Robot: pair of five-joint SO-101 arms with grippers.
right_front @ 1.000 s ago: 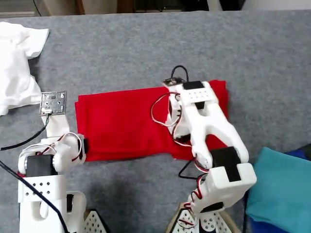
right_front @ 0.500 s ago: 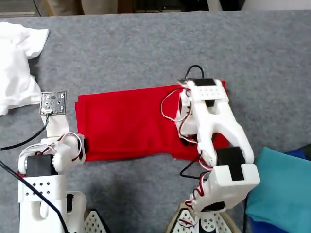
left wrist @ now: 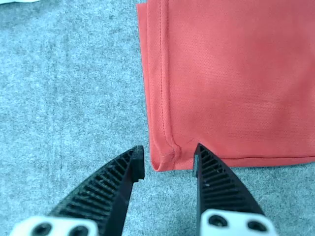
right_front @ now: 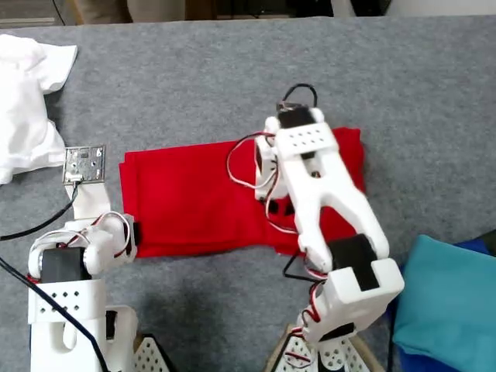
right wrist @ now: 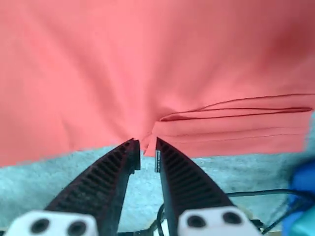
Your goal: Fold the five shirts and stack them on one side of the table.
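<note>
A red shirt (right_front: 194, 194) lies folded into a long rectangle across the middle of the grey table (right_front: 194, 70). The left arm (right_front: 85, 248) sits at the shirt's near left corner. In the left wrist view my left gripper (left wrist: 167, 158) is open, its tips on either side of the corner of the red shirt (left wrist: 236, 73). The right arm (right_front: 310, 178) bends over the shirt's right half and hides part of it. My right gripper (right wrist: 145, 143) is slightly open over the near edge of the red shirt (right wrist: 147, 59), where the fabric bunches into folds.
A heap of white shirts (right_front: 23, 101) lies at the far left corner. A folded teal shirt (right_front: 446, 302) rests on something blue (right_front: 477, 244) at the near right. Cables (right_front: 31, 229) trail by the left arm's base.
The right arm's wrist swung right, then back left and a little farther away over the shirt. The left arm and the shirt's left half stayed still.
</note>
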